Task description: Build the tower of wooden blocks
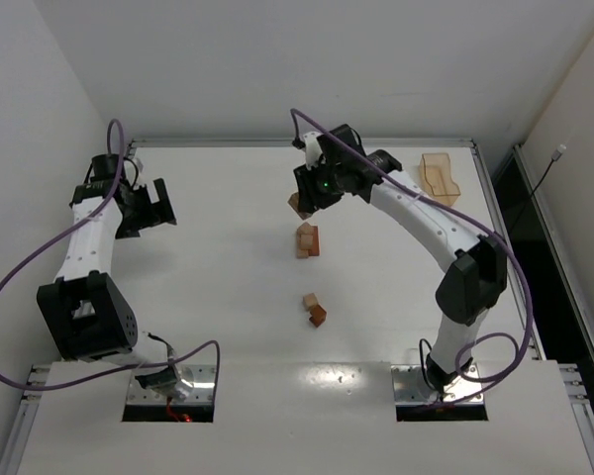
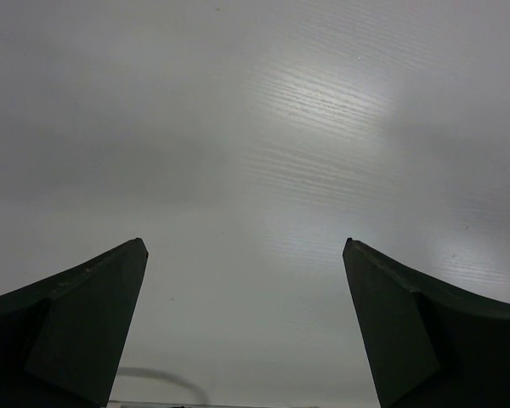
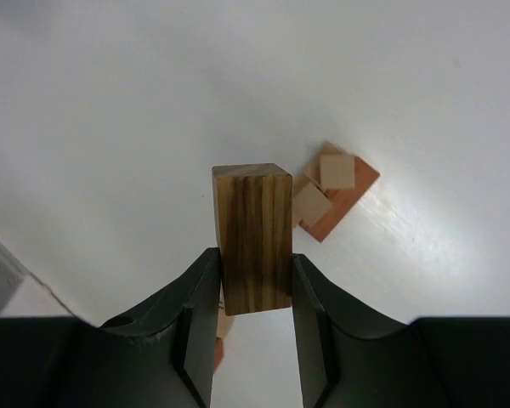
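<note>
Looking down from above, we see the right gripper (image 1: 301, 198) reach out over the middle of the white table (image 1: 218, 327). Its jaws are narrow, and they squeeze a brown bar (image 3: 253, 229) from both sides. The bar stands straight up between the 2 fingers (image 3: 200, 314). Its top sticks out past the tips, and it has dark stripes running up it. A bit of tan and red peeks out under the bar, but we cannot tell what it is.

Past the bar, lower down, sits a small stack (image 3: 344, 200). It is a flat red-brown piece with 2 light cubes on top. From above, this stack (image 1: 307, 239) is near the right gripper, on the side toward the arm bases. 2 more small blocks (image 1: 315, 310) touch each other nearer the bases, apart from the stack.

An orange tray (image 1: 439, 178) sits by the far right corner. The left gripper (image 1: 156, 205) is well off to the left. Its jaws are wide apart with bare table under them.
</note>
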You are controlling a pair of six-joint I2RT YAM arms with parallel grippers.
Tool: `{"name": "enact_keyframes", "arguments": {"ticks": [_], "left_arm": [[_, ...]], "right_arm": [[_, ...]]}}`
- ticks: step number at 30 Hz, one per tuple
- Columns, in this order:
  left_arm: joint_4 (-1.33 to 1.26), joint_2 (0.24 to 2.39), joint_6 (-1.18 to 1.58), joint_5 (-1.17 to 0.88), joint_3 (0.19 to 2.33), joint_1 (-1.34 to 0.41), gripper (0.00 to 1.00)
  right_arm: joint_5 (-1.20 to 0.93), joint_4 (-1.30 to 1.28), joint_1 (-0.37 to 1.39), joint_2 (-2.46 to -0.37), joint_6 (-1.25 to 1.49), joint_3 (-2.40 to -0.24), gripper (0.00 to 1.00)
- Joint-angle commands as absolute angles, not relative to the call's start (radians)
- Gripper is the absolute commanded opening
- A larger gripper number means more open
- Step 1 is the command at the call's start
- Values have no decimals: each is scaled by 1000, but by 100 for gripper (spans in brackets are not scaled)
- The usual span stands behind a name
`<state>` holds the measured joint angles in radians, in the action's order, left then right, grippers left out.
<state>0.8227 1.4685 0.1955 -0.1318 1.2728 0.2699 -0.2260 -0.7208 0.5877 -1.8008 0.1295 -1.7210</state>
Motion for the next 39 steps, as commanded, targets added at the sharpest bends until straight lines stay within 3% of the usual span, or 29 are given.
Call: {"name": "enact_keyframes", "arguments": {"ticks": [1,8,17,39], "left_arm": [[822,1446,190,-106,1331,282,100],[844,1447,181,-83,1341,282,100],[834,1437,190,-83,1312,282,100],[816,1447,190,-83,1292,282,100]], "right_arm": [[-5,-755,584,-1821,477,-1735,0],[238,-716,621,-1819,557,-1684,0],[249,-765,614,-1917,673,-1707,0],[318,-755,652,-2109,626,-1830,0]]}}
